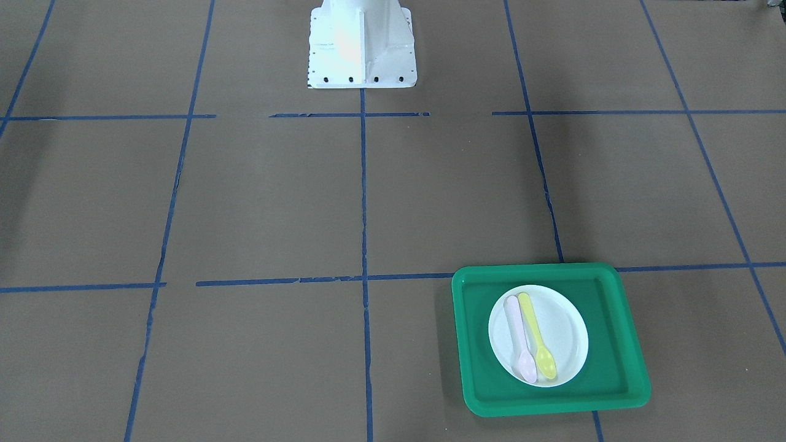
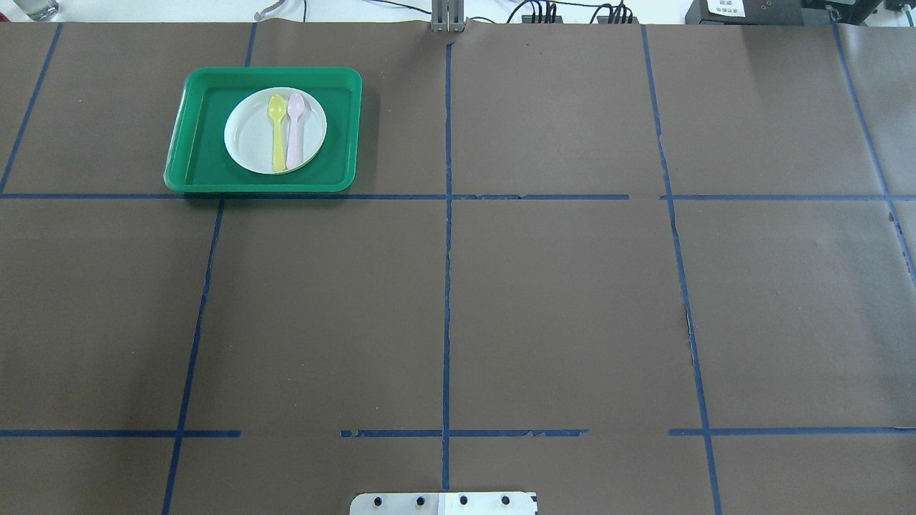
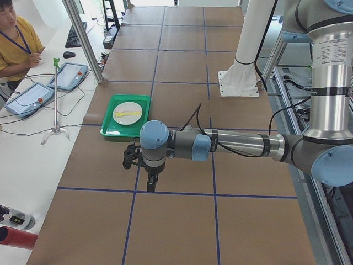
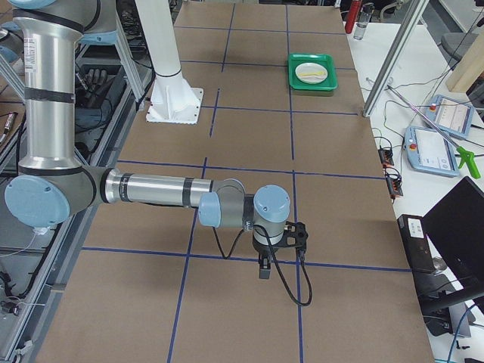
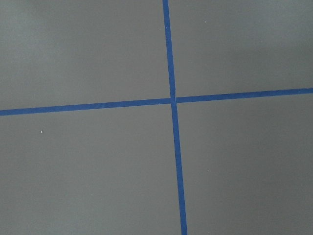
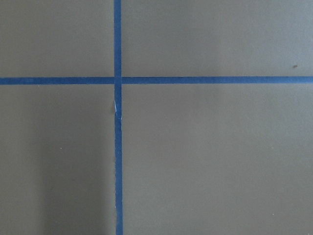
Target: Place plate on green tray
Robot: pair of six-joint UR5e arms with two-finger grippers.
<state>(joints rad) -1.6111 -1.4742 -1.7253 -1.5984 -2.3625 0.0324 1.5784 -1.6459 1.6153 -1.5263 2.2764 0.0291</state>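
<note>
Closest to me, at the robot's left end of the table (image 3: 182,221), the left hand (image 3: 150,185) hangs fingers-down above the brown surface, a little short of the green tray (image 2: 193,143) and apart from it. From this side angle I cannot tell whether the hand is open or closed, and its own camera shows only bare table with two blue tape lines (image 5: 172,100) crossing. Next comes the green tray itself, lying flat with its robot-side edge right along a blue line. The plate (image 2: 247,136) sits inside the tray, roughly in the middle, with green floor showing all around it. On the plate lie a yellow spoon (image 2: 277,136) and a pink spoon (image 2: 294,132), side by side, their bowls pointing to the tray's edge away from the robot. Past the tray, and back toward the robot's side, stands the white pedestal (image 1: 362,49), well apart from the tray. Farthest from the tray, out toward the table's other end, the right hand (image 4: 263,268) points down above the table with nothing under it but tape. I cannot tell how its fingers are set either.
</note>
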